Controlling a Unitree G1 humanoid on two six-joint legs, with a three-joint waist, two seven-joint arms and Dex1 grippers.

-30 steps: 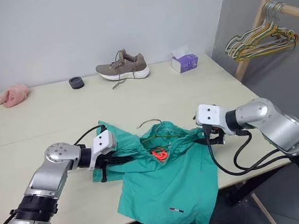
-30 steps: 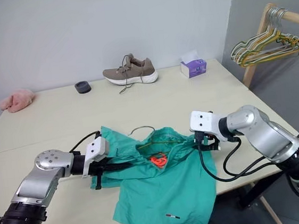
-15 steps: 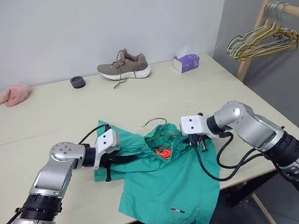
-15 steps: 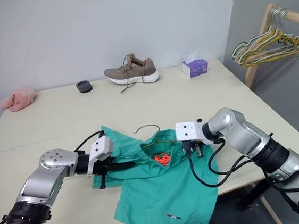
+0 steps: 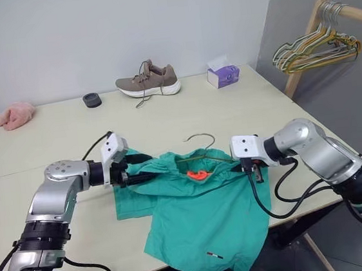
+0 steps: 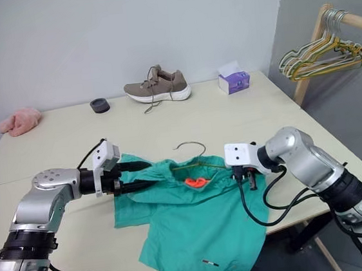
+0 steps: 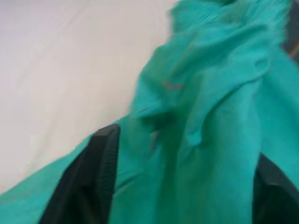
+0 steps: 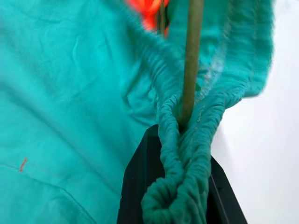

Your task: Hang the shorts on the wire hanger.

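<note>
Since a second ago my right gripper has closed on the waistband and my left gripper has opened, my left arm has swung outward and up, and the hanger hook now stands clear above the cloth.

From my head, the shorts (image 5: 202, 217) lie on the near part of the table (image 5: 166, 117), their legs drooping over the front edge. The wire hanger (image 5: 202, 147) runs inside the waistband, its hook poking out toward the far side, with the orange tag (image 5: 197, 174) just below it. My left gripper (image 5: 137, 176) reaches into the left end of the waistband, and my right gripper (image 5: 254, 170) sits at the right end. Far back stand a shoe (image 5: 148, 79), a tissue box (image 5: 223, 74), a small black ring (image 5: 91, 100) and a pink cloth (image 5: 14, 115).

My left wrist shows teal fabric lying between two black fingers (image 7: 91, 182) spread wide apart.

My right wrist shows my fingers (image 8: 140, 186) pinched narrow on the bunched waistband, the hanger's wire running into the same pinch.
</note>
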